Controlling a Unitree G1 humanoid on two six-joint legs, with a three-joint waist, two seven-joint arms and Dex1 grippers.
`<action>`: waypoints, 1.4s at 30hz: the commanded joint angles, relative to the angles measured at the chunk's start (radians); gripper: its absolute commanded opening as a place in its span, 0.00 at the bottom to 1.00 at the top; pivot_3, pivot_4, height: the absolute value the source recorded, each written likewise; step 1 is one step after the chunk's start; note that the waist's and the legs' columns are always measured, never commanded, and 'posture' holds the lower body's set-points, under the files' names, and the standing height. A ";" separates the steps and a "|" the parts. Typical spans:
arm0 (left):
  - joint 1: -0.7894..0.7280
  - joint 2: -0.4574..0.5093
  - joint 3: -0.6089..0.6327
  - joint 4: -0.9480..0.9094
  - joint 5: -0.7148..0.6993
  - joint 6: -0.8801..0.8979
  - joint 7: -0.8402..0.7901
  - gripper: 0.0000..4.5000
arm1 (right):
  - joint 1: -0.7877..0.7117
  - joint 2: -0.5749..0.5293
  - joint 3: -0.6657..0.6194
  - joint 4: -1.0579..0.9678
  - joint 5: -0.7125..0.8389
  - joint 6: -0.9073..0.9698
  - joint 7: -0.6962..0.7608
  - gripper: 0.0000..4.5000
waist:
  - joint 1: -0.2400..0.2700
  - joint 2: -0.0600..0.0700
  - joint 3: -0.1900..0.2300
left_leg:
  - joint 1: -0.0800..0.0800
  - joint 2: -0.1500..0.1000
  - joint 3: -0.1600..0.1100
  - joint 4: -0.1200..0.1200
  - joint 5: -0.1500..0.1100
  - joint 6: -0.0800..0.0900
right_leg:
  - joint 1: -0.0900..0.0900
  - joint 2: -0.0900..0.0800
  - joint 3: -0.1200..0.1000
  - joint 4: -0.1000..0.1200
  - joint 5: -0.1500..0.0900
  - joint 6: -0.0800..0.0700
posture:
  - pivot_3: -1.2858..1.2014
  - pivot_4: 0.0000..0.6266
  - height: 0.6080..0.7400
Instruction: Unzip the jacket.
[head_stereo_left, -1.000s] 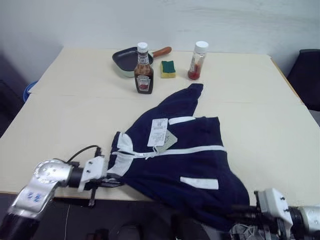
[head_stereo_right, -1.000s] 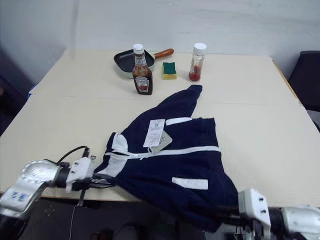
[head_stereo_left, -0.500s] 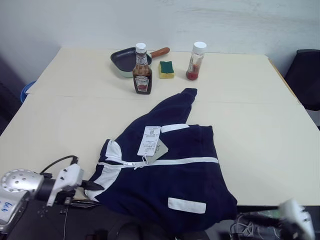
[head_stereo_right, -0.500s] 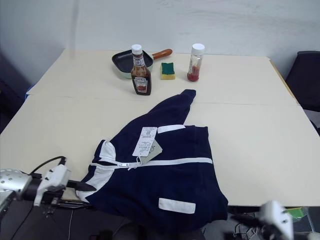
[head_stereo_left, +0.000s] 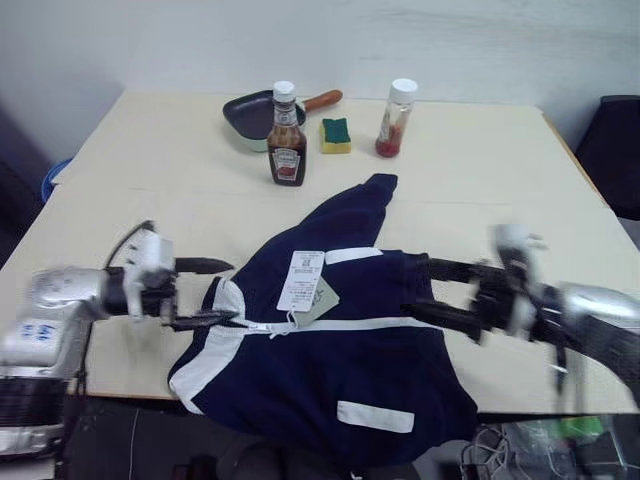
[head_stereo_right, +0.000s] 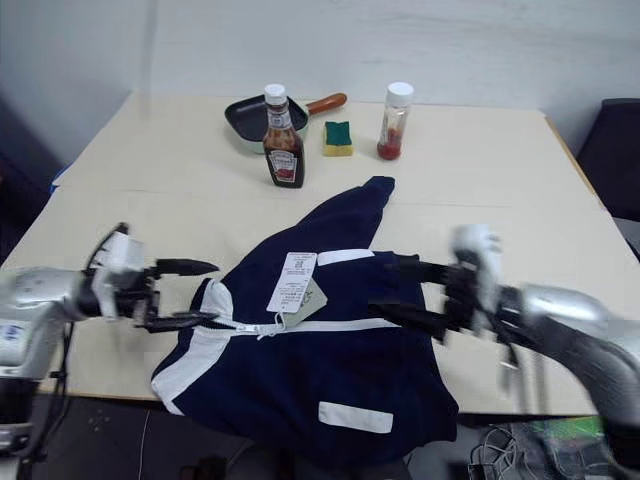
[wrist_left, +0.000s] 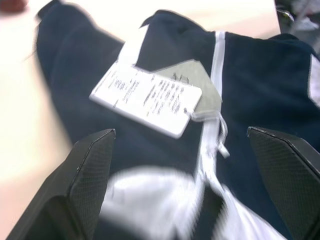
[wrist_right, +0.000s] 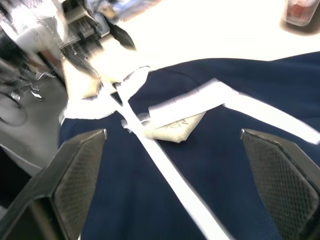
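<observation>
The jacket (head_stereo_left: 330, 350) is lying flat on the near edge of the table (head_stereo_left: 150, 180), still zipped; the hang tag (head_stereo_left: 301, 280) is beside the white zipper (head_stereo_left: 330, 324) by the collar. Left gripper (head_stereo_left: 212, 293) is hovering at the jacket's collar end, fingers spread, holding nothing. Right gripper (head_stereo_left: 425, 288) is hanging over the jacket's other side, also released. Advice: left pinning the collar, right pinching the pull beside the tag, then drawing along the zipper.
</observation>
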 joint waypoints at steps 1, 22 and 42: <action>-0.012 -0.039 -0.064 0.023 0.078 -0.089 0.004 0.99 | -0.118 0.091 0.081 0.090 0.007 0.158 -0.158 1.00 | -0.002 0.000 0.000 | -0.003 0.000 0.000 0.000 0.000 0.000 | -0.003 -0.001 0.000 0.001 0.000 0.000 | 0.52 0.24 1.00; 0.071 -0.078 -0.095 0.093 0.161 -0.188 0.037 0.99 | -0.266 0.435 0.156 0.291 -0.079 0.337 -0.246 1.00 | -0.045 -0.001 -0.001 | -0.029 0.001 -0.003 0.017 0.002 0.000 | -0.031 -0.003 -0.003 0.025 0.000 0.000 | 0.52 0.24 1.00; 0.049 -0.102 -0.108 0.168 0.172 -0.214 0.047 1.00 | -0.405 0.728 0.079 0.632 -0.235 0.366 -0.311 0.74 | -0.053 0.000 -0.002 | -0.028 0.000 -0.003 0.016 0.002 -0.001 | -0.031 -0.003 -0.003 0.027 0.000 0.000 | 0.52 0.24 1.00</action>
